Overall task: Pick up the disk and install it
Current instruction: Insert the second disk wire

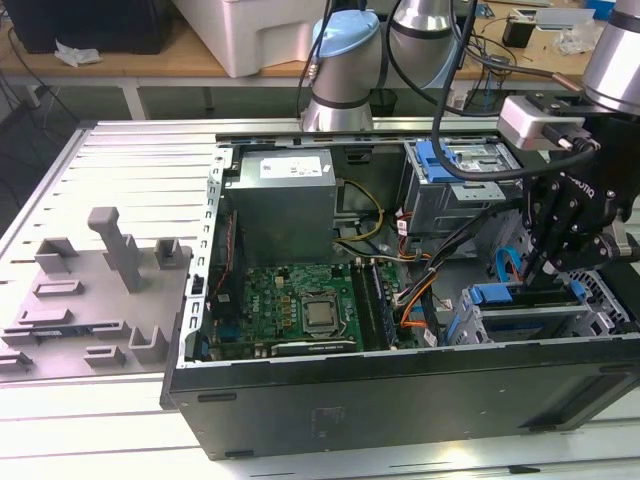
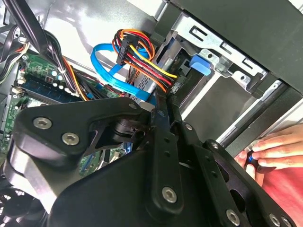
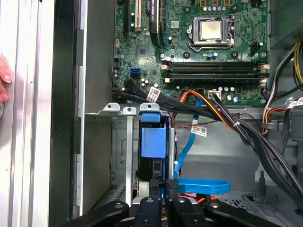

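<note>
In the first wrist view, the hand (image 3: 161, 185) had its fingers drawn narrow, pinching the rear edge of the disk (image 3: 154, 142), which stood on edge in the metal drive cage (image 3: 120, 142) with its blue carrier showing. Just beside it curled a blue data cable (image 3: 203, 185). Beyond lay the motherboard (image 3: 208, 52) with its processor socket. In the exterior view, the grey power supply (image 1: 285, 190) sat at the far end of the open computer case (image 1: 400, 400).

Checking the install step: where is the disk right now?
In the exterior view the disk sits in the drive cage at the case's right end, directly under the pincer, beside the orange cables.
</note>
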Available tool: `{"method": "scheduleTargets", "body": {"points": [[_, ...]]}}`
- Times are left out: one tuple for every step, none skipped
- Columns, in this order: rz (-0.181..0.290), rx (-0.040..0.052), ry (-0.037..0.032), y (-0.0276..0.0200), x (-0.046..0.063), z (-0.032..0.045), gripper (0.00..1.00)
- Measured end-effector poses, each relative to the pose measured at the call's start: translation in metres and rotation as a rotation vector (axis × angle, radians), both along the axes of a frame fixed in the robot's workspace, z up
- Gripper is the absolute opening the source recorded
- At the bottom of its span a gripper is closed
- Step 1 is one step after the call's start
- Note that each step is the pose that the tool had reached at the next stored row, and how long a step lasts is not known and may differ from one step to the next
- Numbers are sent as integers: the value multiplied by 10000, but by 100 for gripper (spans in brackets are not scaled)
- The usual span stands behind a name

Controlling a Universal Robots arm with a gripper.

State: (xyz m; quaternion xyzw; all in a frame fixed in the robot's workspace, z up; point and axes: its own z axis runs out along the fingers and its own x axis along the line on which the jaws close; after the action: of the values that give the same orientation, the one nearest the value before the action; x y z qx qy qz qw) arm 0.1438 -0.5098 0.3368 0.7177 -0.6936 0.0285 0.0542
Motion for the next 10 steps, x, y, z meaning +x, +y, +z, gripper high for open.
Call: {"method": "scheduleTargets", "body": {"points": [[0,-3,0,0,0,0,16],[0,-4,0,0,0,-1,16],[-1,-3,0,0,0,-5,16],[-1,-1,0,0,0,-9,16],[0,-2,0,0,0,-10,16],[0,-3,0,0,0,-10,16],[0,-3,0,0,0,-11,16],[0,-2,0,0,0,-11,16],[0,-1,0,0,0,-13,16],[0,-1,0,0,0,-13,16]]}}
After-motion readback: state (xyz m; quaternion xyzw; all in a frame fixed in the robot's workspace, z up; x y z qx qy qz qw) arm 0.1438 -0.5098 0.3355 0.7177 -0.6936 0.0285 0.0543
